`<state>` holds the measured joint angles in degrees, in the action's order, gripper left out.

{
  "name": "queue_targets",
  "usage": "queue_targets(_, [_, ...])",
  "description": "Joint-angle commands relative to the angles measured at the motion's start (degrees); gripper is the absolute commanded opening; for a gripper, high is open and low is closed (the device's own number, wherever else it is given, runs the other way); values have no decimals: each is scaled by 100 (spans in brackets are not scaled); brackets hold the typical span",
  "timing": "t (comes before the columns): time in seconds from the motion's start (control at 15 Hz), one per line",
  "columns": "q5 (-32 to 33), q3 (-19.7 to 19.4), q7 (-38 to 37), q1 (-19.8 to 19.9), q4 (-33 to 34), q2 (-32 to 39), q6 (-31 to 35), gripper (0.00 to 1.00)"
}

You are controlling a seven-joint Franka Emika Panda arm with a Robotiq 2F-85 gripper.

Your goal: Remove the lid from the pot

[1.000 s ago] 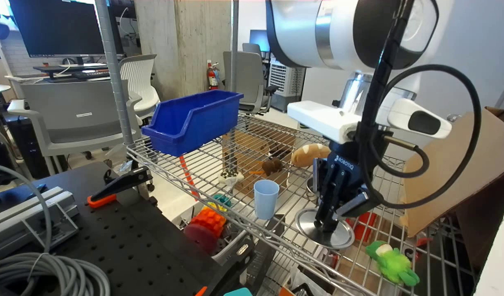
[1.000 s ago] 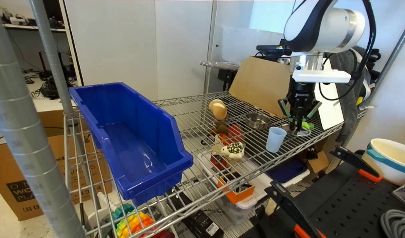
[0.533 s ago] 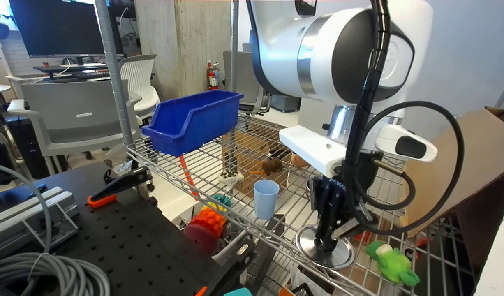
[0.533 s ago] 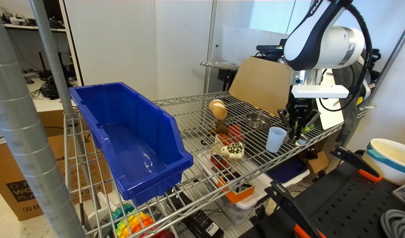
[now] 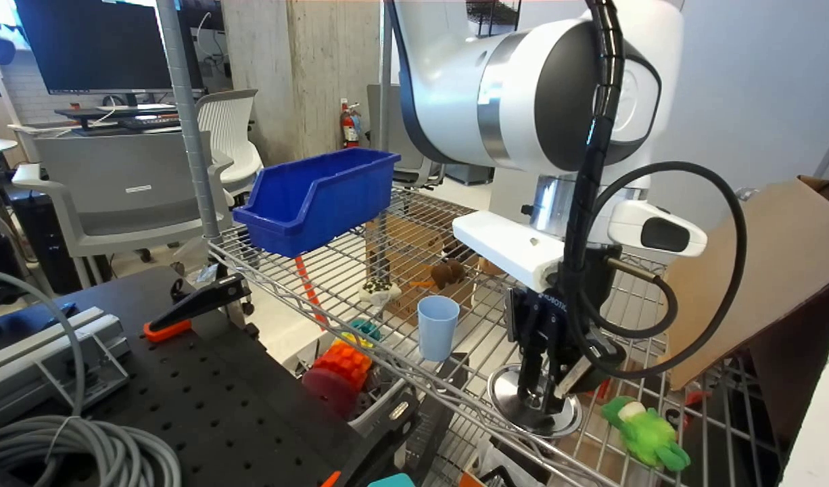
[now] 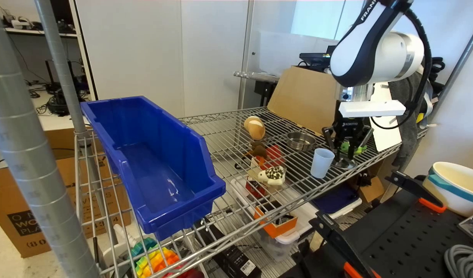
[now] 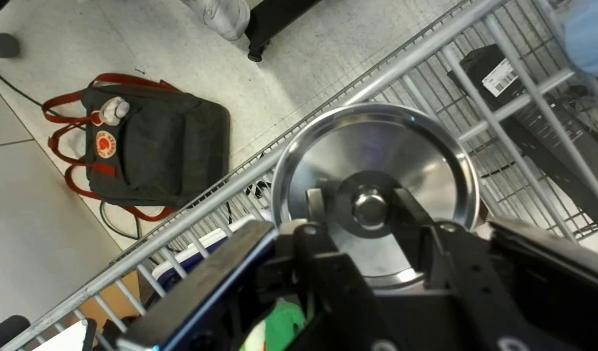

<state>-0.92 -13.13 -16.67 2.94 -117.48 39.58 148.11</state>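
The lid (image 5: 506,394) is a round silver disc with a central knob. It lies flat on the wire shelf near the edge, right of the cup, and shows in an exterior view (image 6: 344,165) and the wrist view (image 7: 377,146). My gripper (image 5: 539,400) is directly above the lid, pointing down. In the wrist view the gripper (image 7: 362,204) is open, its fingers on either side of the knob (image 7: 370,209) with a gap on each side. The low silver pot (image 6: 301,142) stands uncovered on the shelf, apart from the lid; my gripper largely hides it in an exterior view.
A light blue cup (image 5: 437,328) stands close to the lid. A green plush toy (image 5: 646,433) lies on the lid's far side. A tan bread-like lump (image 6: 255,127) and a spotted toy (image 6: 273,175) lie beyond the pot. A blue bin (image 6: 151,166) stands at the shelf's end.
My gripper has come down with the lid from above the shelf to the shelf surface. Its fingers have then spread and let go of the knob. The pot has not moved.
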Motion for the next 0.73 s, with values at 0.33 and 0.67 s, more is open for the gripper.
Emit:
queue_targets(0.33, [323,68,810,32,-1759,-1980,-323,100])
queue_targets(0.67, [327,106,701,84,-1679,-1908,-288,100])
